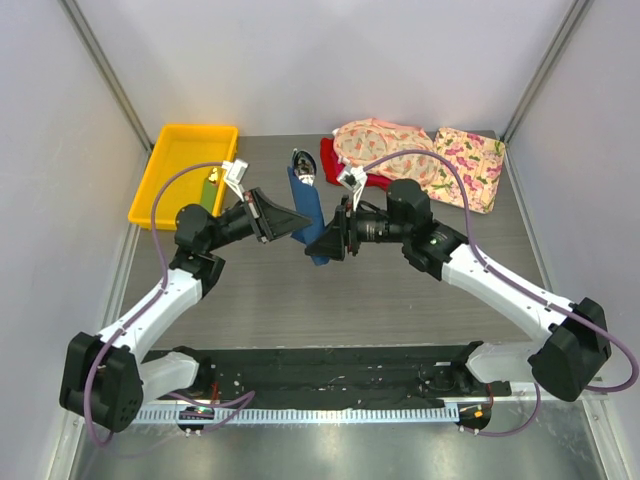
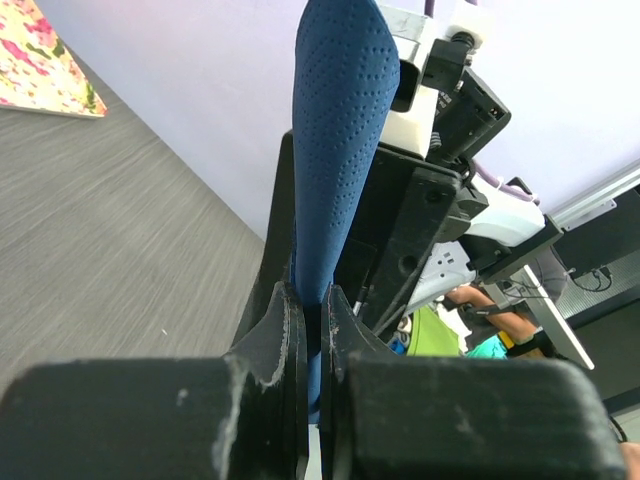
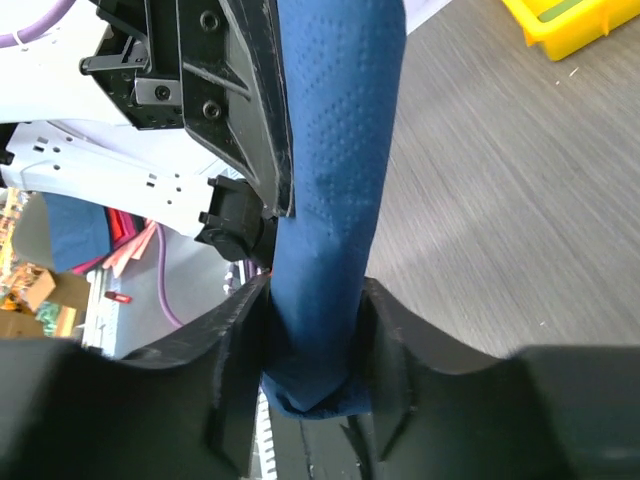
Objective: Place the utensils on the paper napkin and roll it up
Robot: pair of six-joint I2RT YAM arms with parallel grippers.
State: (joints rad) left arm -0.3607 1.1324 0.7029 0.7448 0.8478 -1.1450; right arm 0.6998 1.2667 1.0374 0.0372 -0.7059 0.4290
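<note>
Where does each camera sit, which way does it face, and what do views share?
Top external: above and behind the bases, looking down at the table; both arms show, left gripper and right gripper meeting at the napkin.
Left wrist: looks along its fingers, pinching the napkin, toward the right arm.
Right wrist: looks along its fingers, around the napkin, toward the left arm and tray.
Shared: the napkin in all three; each wrist view shows the opposite gripper.

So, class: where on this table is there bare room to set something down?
Widest bare table: the near band just beyond the black base rail. A narrower gap lies between the yellow tray and the paper napkin. Crowded: the centre, where left fingers and right fingers meet at the napkin, and the far right, under floral cloths.
</note>
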